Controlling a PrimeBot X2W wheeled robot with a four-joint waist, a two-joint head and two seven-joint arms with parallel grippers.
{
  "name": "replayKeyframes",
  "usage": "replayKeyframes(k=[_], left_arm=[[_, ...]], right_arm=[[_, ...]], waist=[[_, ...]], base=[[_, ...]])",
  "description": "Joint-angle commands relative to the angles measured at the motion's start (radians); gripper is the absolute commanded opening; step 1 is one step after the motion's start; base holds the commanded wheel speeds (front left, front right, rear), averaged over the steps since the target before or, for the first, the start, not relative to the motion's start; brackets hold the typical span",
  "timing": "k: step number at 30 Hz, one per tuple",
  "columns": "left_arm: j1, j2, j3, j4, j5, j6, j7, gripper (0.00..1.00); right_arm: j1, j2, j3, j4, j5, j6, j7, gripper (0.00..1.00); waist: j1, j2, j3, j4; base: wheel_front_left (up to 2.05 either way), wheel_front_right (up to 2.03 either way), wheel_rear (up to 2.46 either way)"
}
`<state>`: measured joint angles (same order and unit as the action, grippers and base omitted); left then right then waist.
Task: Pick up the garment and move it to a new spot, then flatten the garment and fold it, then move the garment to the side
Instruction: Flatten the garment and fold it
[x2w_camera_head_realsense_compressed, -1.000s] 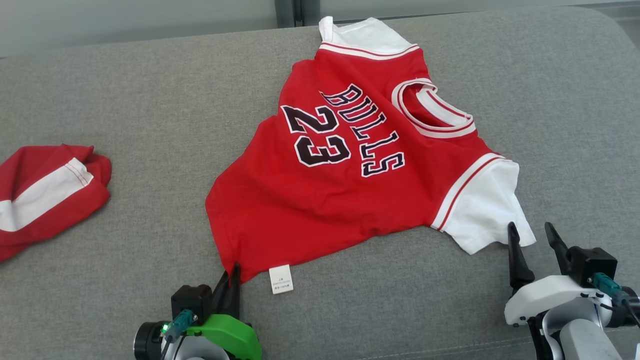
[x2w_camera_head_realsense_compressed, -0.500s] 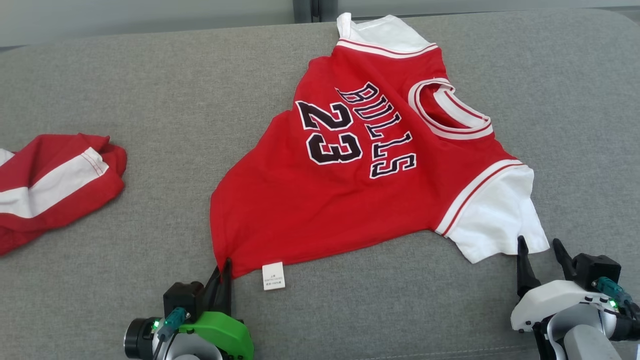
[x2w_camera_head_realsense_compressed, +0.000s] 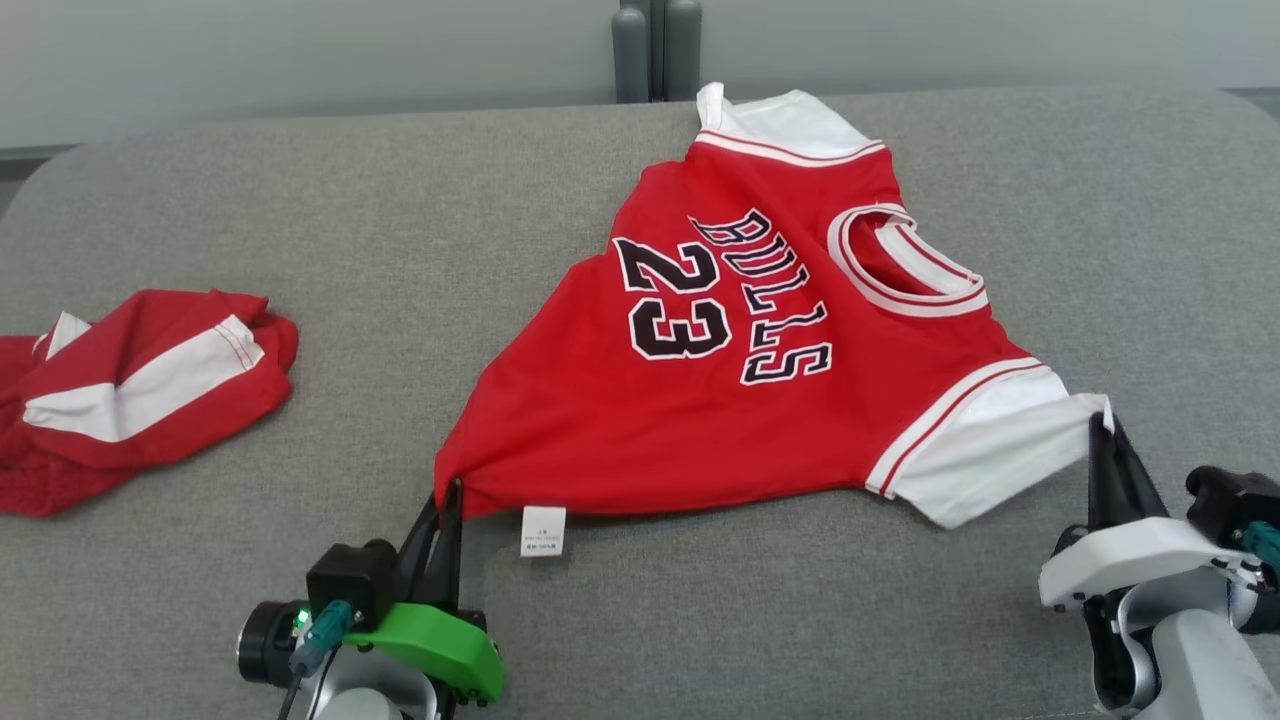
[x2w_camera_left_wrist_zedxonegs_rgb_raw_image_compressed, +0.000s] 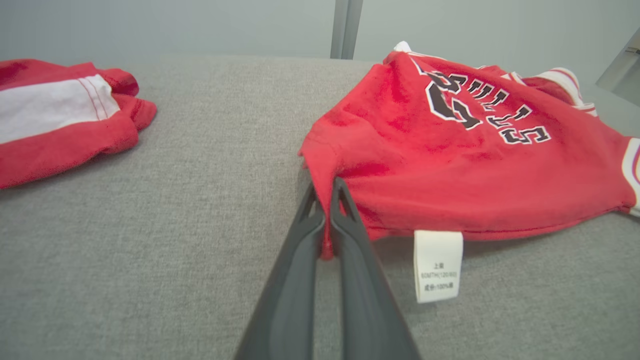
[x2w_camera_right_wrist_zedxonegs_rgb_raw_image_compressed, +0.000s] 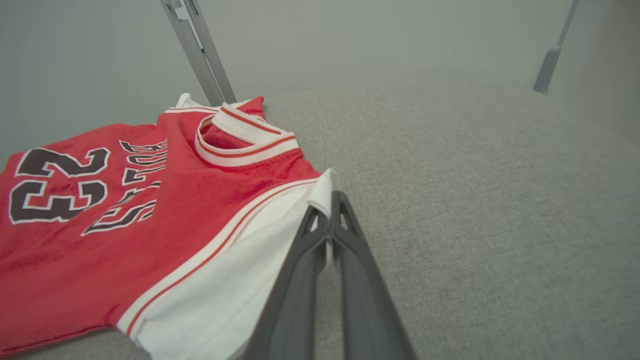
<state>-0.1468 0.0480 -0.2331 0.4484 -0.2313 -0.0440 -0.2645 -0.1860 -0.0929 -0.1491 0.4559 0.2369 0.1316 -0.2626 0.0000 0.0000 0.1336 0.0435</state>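
My left claw pinches the red garment at its hem corner while my right claw is clamped on its white sleeve.

The red cloth at the left, perhaps shorts, runs off the head view's edge. The label bears print too small to read. The jersey has its hem corner hidden between the left gripper's fingers, and its sleeve edge between the right gripper's. The right wrist view's left edge cuts the jersey.
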Motion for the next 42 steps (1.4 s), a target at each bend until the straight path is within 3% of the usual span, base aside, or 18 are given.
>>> replayKeyframes(k=[1, 6, 10, 17, 25, 31, 37, 39, 42], left_arm=[[-0.004, 0.005, 0.018, -0.025, 0.013, -0.010, 0.000, 0.00], [-0.078, 0.024, 0.068, -0.088, 0.050, -0.041, 0.000, 0.00], [-0.154, 0.054, 0.091, -0.098, 0.066, -0.056, 0.000, 0.00], [-0.422, 0.141, 0.130, -0.101, 0.081, -0.073, 0.001, 0.00], [-0.723, 0.195, 0.070, -0.014, 0.100, -0.082, 0.067, 0.00], [-1.021, 0.227, 0.034, 0.085, 0.149, -0.076, 0.081, 0.00], [-1.340, 0.255, 0.027, 0.179, 0.225, -0.012, 0.029, 0.00], [-1.403, 0.252, 0.037, 0.200, 0.225, 0.010, 0.013, 0.00], [-1.446, 0.246, 0.033, 0.234, 0.223, 0.008, 0.001, 0.00]], right_arm=[[0.002, -0.002, 0.001, -0.046, 0.015, -0.002, -0.003, 0.00], [-0.049, -0.036, 0.047, -0.207, 0.060, -0.002, -0.003, 0.00], [-0.118, -0.074, 0.094, -0.257, 0.081, -0.002, -0.003, 0.00], [-0.353, -0.167, 0.170, -0.288, 0.119, -0.002, -0.003, 0.00], [-0.621, -0.265, 0.260, -0.192, 0.114, -0.002, 0.035, 0.00], [-0.945, -0.340, 0.315, -0.066, 0.056, -0.002, 0.088, 0.00], [-1.308, -0.381, 0.275, 0.080, -0.057, -0.002, 0.048, 0.00], [-1.382, -0.381, 0.259, 0.115, -0.102, -0.002, 0.023, 0.00], [-1.446, -0.378, 0.235, 0.160, -0.139, -0.002, 0.005, 0.00]], waist=[[0.0000, 0.0000, -0.066, -0.002], [0.0000, 0.0000, -0.119, -0.009], [0.0000, 0.0000, -0.118, -0.020], [0.0000, 0.0000, -0.012, -0.038], [0.0000, 0.0000, 0.225, -0.035], [0.0000, 0.0000, 0.419, -0.027], [0.0000, 0.0000, 0.461, -0.006], [0.0000, 0.0000, 0.444, -0.003], [0.0000, 0.0000, 0.425, 0.000]], base=[[0.00, 0.00, 0.00], [0.00, 0.00, 0.00], [0.00, 0.00, 0.00], [0.00, 0.00, 0.00], [0.00, 0.00, 0.00], [0.00, 0.00, 0.00], [0.00, 0.00, 0.00], [0.00, 0.00, 0.00], [0.00, 0.00, 0.00]])
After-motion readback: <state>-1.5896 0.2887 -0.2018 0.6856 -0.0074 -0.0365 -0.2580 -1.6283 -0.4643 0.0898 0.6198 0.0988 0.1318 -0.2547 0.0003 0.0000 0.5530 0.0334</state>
